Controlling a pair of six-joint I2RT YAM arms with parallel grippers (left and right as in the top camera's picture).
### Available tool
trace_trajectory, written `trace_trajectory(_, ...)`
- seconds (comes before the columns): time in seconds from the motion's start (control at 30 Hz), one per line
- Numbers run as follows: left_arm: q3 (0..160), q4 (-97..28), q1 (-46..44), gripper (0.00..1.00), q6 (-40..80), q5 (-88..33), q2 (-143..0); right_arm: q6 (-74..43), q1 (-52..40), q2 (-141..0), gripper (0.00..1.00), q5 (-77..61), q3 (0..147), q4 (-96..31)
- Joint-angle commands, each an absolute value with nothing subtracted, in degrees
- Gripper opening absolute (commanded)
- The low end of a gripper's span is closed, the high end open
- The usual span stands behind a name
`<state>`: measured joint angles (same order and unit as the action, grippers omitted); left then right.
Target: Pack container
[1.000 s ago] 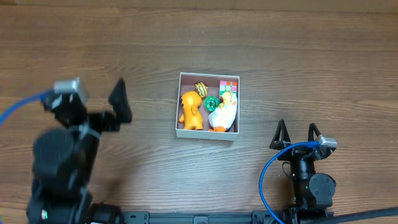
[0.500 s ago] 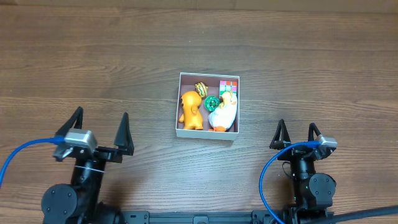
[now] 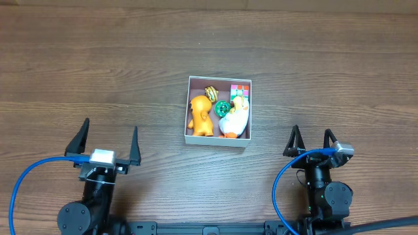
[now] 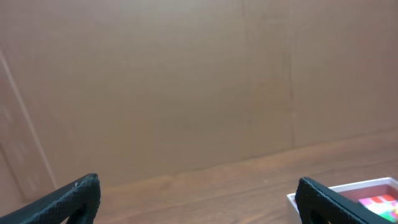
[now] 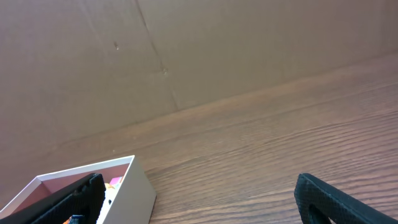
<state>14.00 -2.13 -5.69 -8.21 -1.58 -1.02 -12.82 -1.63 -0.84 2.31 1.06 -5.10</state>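
The container is a shallow white-walled box with a pink inside at the table's middle. In it lie an orange toy animal, a white and orange duck, a green round toy, a striped yellow toy and a colourful cube. My left gripper is open and empty at the front left, well apart from the box. My right gripper is open and empty at the front right. The box corner shows in the left wrist view and the right wrist view.
Dark wooden table top all around the box. Blue cables loop by both arm bases at the front edge. A brown wall stands behind the table in the wrist views.
My left arm has drawn back and down from a raised pose at the left to rest at the front left, gripper open. The right arm and the toys have not moved.
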Motion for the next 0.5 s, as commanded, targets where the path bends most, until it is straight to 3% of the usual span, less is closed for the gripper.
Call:
trace_trajectory(0.0, 12.6, -1.4, -4.8, 1.0, -12.3, -2.3, -0.2, -12.4, -1.9, -0.2, 1.0, 2.0, 0.4, -4.5)
trace_trajectory(0.27, 8.3, 0.3, -4.7, 1.0, -19.8, -2.3, -0.2, -12.4, -1.9, -0.2, 1.0, 2.0, 0.4, -4.5)
trace_trajectory(0.47, 0.9, 8.1, -2.2, 1.0, -19.7, -2.4, -0.2, -12.4, -1.9, -0.2, 1.0, 2.0, 0.4, -4.5)
